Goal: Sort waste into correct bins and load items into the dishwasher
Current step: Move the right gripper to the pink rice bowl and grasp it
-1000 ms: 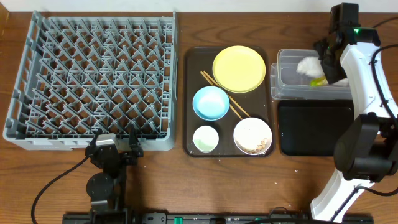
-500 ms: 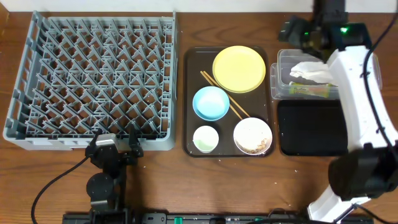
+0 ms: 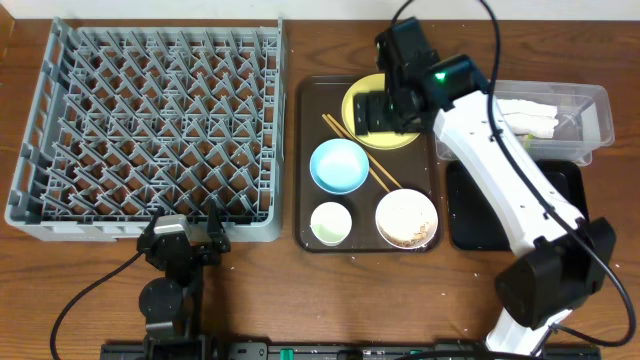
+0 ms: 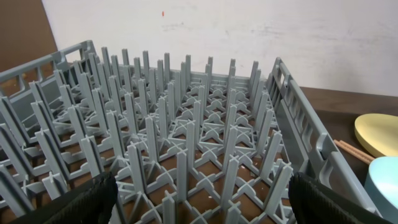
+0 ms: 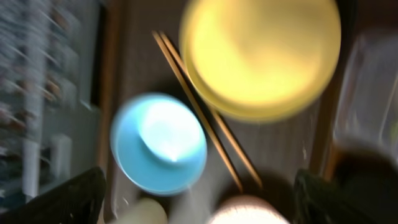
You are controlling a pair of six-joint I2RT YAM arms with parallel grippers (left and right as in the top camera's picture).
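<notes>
- A brown tray (image 3: 312, 110) sits in the middle of the desk (image 3: 400, 300), and I place everything else from it.
- The right end effector (image 3: 383, 112) hangs over the tray's far right corner, above the yellow plate (image 3: 395, 140). Its wrist camera is blurred, but the fingers (image 5: 62, 199) stand wide apart with nothing between them.
- The plate lies flat in that far right corner of the tray.
- A blue bowl (image 3: 339, 165) stands at the tray's middle, and a white cup (image 3: 331, 222) in its near left corner.
- A white bowl (image 3: 406, 218) with pale food scraps (image 3: 415, 235) inside fills the near right corner.
- Chopsticks (image 3: 382, 175) lie slantwise across the tray, running between the plate and the blue bowl.
- Left of the tray is the grey dish rack (image 3: 28, 150), with no dishes among its pegs.
- The left end effector (image 3: 185, 222) rests at the rack's near edge, left of the tray. It is spread wide and empty, with its fingers (image 4: 81, 202) at either side of the wrist view.
- Right of the tray lies a black tray (image 3: 470, 225).
- Beyond the black tray, also right of the brown tray, is a clear tub (image 3: 597, 110) with a white napkin (image 3: 525, 115) inside.
</notes>
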